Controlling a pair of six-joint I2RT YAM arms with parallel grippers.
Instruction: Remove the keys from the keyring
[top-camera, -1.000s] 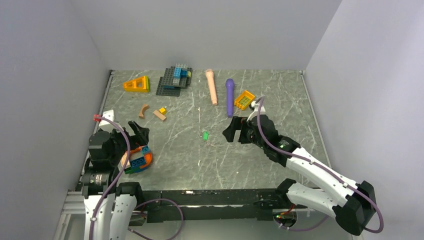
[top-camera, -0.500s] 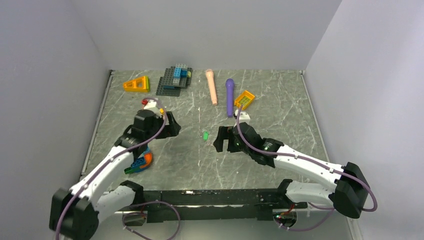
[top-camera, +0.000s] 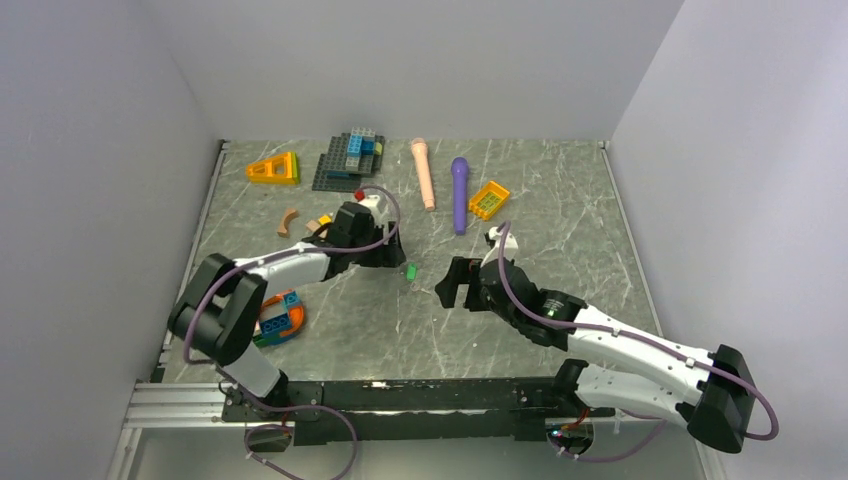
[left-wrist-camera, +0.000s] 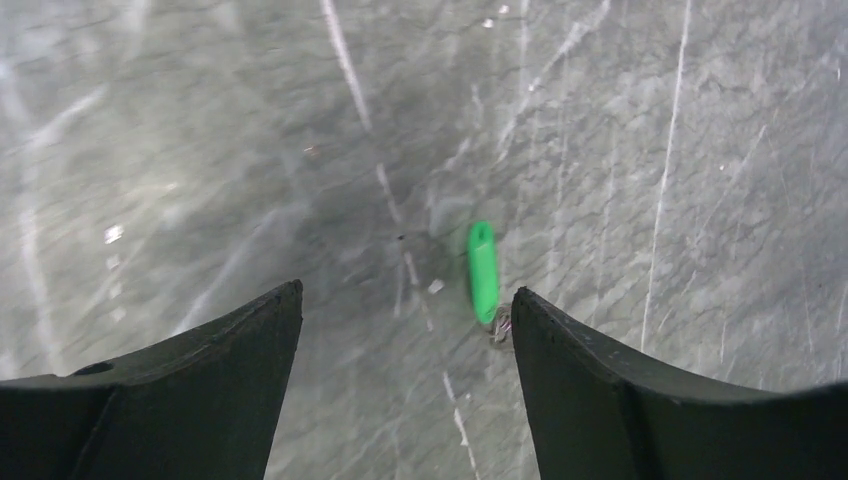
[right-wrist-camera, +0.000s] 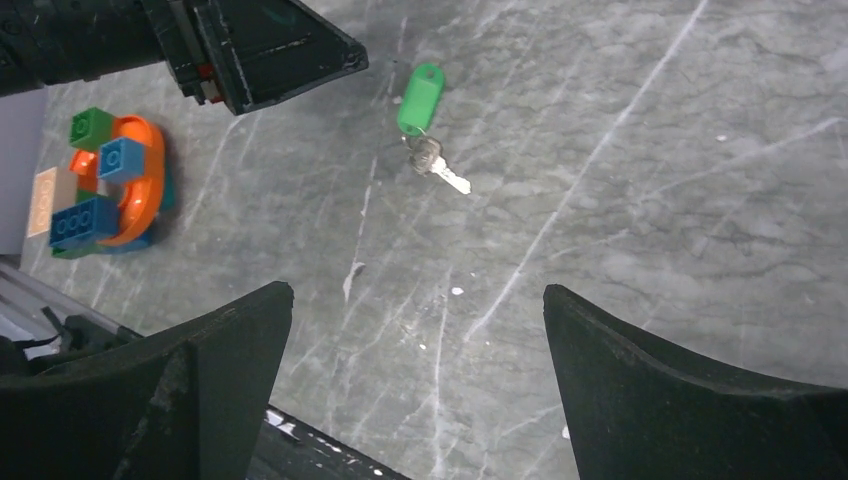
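Observation:
A green key tag (right-wrist-camera: 420, 97) lies flat on the marble table with a small metal keyring (right-wrist-camera: 425, 155) and a silver key (right-wrist-camera: 452, 180) at its lower end. In the top view the tag (top-camera: 411, 270) sits between both grippers. My left gripper (left-wrist-camera: 407, 290) hovers open just left of it; the tag (left-wrist-camera: 483, 270) and ring (left-wrist-camera: 500, 325) lie close to the inner side of its right finger, untouched. My right gripper (right-wrist-camera: 417, 291) is wide open and empty, to the right of the tag and nearer the table's front edge (top-camera: 455, 285). The left gripper's fingers (right-wrist-camera: 260, 50) show in the right wrist view.
An orange and blue brick toy (top-camera: 278, 318) sits near left. At the back are a yellow wedge (top-camera: 273, 168), a grey plate with bricks (top-camera: 345, 160), a peach cylinder (top-camera: 424, 173), a purple cylinder (top-camera: 459, 193) and a yellow piece (top-camera: 489, 199). Tan bits (top-camera: 288, 222) lie behind the left arm.
The left arm has swung from the near-left corner out to the middle, ending beside the green tag, its jaws slightly narrower. The right gripper has shifted a little left and nearer.

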